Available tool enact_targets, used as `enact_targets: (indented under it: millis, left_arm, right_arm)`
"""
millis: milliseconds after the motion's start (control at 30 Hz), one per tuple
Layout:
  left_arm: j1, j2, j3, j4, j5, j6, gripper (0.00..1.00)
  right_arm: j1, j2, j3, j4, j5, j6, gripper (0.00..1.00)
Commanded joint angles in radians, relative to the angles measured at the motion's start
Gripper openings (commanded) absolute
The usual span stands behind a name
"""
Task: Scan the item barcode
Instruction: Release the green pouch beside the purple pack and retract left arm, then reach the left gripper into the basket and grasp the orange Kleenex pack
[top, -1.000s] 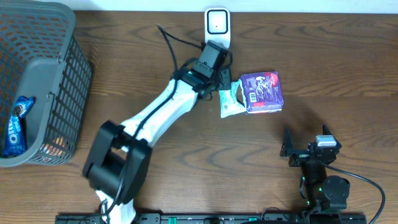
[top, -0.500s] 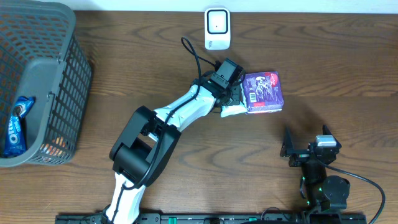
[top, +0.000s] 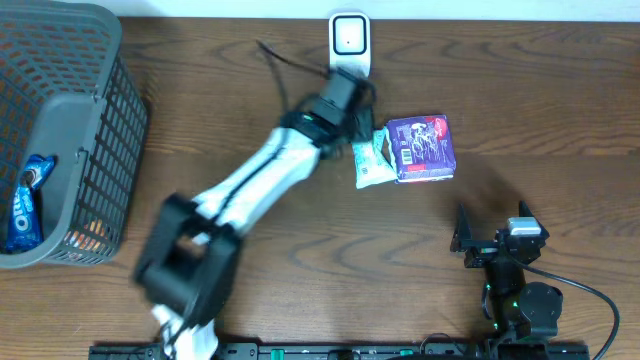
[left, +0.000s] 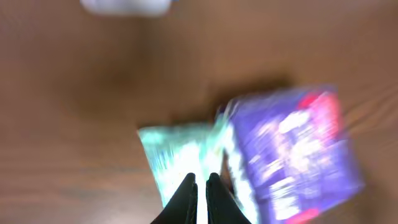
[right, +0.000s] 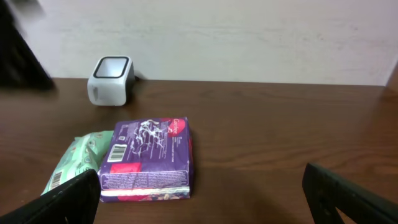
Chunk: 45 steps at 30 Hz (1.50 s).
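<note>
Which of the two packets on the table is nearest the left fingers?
The pale green packet, left of the purple pack: in the left wrist view the shut left fingers sit right over it.

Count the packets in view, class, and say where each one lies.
3: purple packet mid-table, green packet against its left edge, blue packet inside the basket; more may hide in there.
</note>
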Motion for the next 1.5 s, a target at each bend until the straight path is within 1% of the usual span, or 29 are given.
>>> enact_targets:
  millis: [0, 33, 67, 133, 167, 267, 300, 367, 433, 467, 567, 667, 767, 833, 933, 1000, 1100, 1267, 1333, 1467]
  left_arm:
    - [0.074, -0.199, 0.009, 0.0, -0.012, 0.108, 0.17]
    - [0.1, -0.237, 0.009, -0.003, -0.012, 0.132, 0.24]
    - [0.128, -0.274, 0.009, -0.005, -0.012, 0.157, 0.27]
    - [0.206, -0.349, 0.009, -0.01, -0.026, 0.199, 0.43]
    - [0.235, -0.371, 0.009, -0.013, -0.045, 0.199, 0.47]
    - [0.388, -0.461, 0.009, -0.027, -0.119, 0.199, 0.49]
    - [0.475, -0.495, 0.009, -0.03, -0.134, 0.199, 0.52]
    - [0.596, -0.529, 0.009, -0.031, -0.136, 0.199, 0.59]
    - [0.713, -0.548, 0.009, -0.034, -0.136, 0.199, 0.6]
    - [0.766, -0.553, 0.009, -0.038, -0.136, 0.199, 0.61]
    - [0.917, -0.551, 0.008, -0.075, -0.136, 0.198, 0.7]
    - [1.036, -0.529, 0.008, -0.138, -0.136, 0.191, 0.75]
    - [1.124, -0.485, 0.008, -0.202, -0.14, 0.127, 0.77]
    - [1.162, -0.452, 0.008, -0.253, -0.147, 0.061, 0.82]
    - [1.197, -0.391, 0.008, -0.366, -0.211, -0.099, 0.82]
    - [1.204, -0.333, 0.008, -0.452, -0.225, -0.184, 0.82]
    - [1.202, -0.28, 0.008, -0.523, -0.224, -0.215, 0.87]
    - [1.201, -0.218, 0.007, -0.639, -0.186, -0.214, 0.86]
    - [1.2, -0.194, -0.005, -0.657, -0.187, -0.216, 0.85]
    - [1.201, -0.151, -0.042, -0.664, -0.188, -0.299, 0.85]
  right_arm:
    - [-0.012, -0.004, -0.003, -0.002, 0.009, 0.014, 0.99]
    - [-0.012, -0.004, -0.003, -0.002, 0.009, 0.014, 0.99]
    - [-0.012, -0.004, -0.003, -0.002, 0.009, 0.014, 0.99]
    - [-0.012, -0.004, -0.003, -0.002, 0.009, 0.014, 0.99]
    - [-0.012, -0.004, -0.003, -0.002, 0.009, 0.014, 0.99]
    - [-0.012, -0.004, -0.003, -0.002, 0.009, 0.014, 0.99]
    - [-0.012, -0.004, -0.003, -0.002, 0.009, 0.014, 0.99]
    - [-0.012, -0.004, -0.003, -0.002, 0.009, 0.014, 0.99]
    - [-0.012, -0.004, -0.003, -0.002, 0.009, 0.014, 0.99]
    - [-0.012, -0.004, -0.003, -0.002, 0.009, 0.014, 0.99]
    - [-0.012, -0.004, -0.003, -0.002, 0.009, 0.014, 0.99]
    - [-0.012, -0.004, -0.003, -0.002, 0.009, 0.014, 0.99]
    - [-0.012, -0.004, -0.003, -0.002, 0.009, 0.014, 0.99]
    - [-0.012, -0.004, -0.003, -0.002, 0.009, 0.014, 0.99]
    - [-0.012, -0.004, -0.003, -0.002, 0.009, 0.014, 0.99]
    - [-0.012, -0.004, -0.003, -0.002, 0.009, 0.014, 0.99]
    - [-0.012, -0.004, -0.003, -0.002, 0.009, 0.014, 0.99]
    - [-0.012, -0.004, -0.003, -0.002, 0.009, 0.014, 0.99]
    - [-0.012, -0.005, -0.003, -0.002, 0.009, 0.014, 0.99]
    - [-0.012, -0.004, -0.003, -0.002, 0.009, 0.014, 0.99]
